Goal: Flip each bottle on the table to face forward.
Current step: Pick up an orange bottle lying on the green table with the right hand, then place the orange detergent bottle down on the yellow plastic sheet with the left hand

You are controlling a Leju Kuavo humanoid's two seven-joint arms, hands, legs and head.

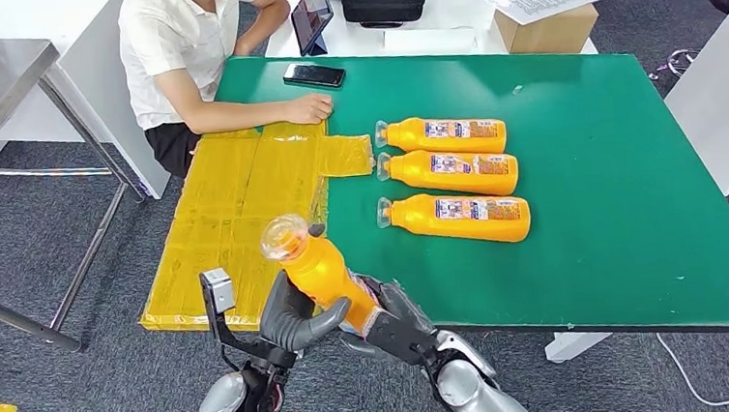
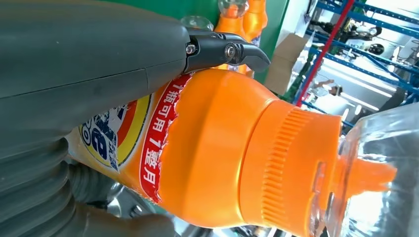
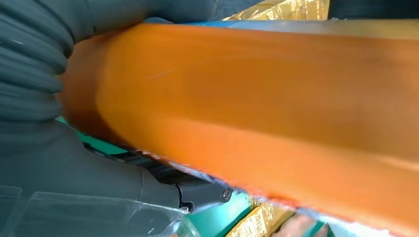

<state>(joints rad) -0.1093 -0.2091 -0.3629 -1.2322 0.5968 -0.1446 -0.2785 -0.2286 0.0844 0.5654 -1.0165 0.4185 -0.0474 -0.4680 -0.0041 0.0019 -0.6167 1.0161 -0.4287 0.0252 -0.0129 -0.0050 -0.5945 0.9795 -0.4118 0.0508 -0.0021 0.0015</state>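
Four orange bottles (image 1: 455, 177) — two phones (image 1: 314, 74) — one cardboard box (image 1: 549, 30).

**Readable text: one bottle label**

On the orange bottle (image 2: 217, 153) gripped in the left hand (image 2: 74, 74), you can read white characters on a red band of its label (image 2: 158, 143): "1瓶可用1整月". Large blue lettering, including an "e", sits beside it, partly hidden. The labels of the three bottles (image 1: 455, 175) lying on the table are too small for you to read.

You've got silver arms, a left hand (image 1: 296, 319) and right hand (image 1: 395, 322) with grey ribbed covers, thick grey thumbs, darker fingers (image 2: 225, 51) with visible screws.
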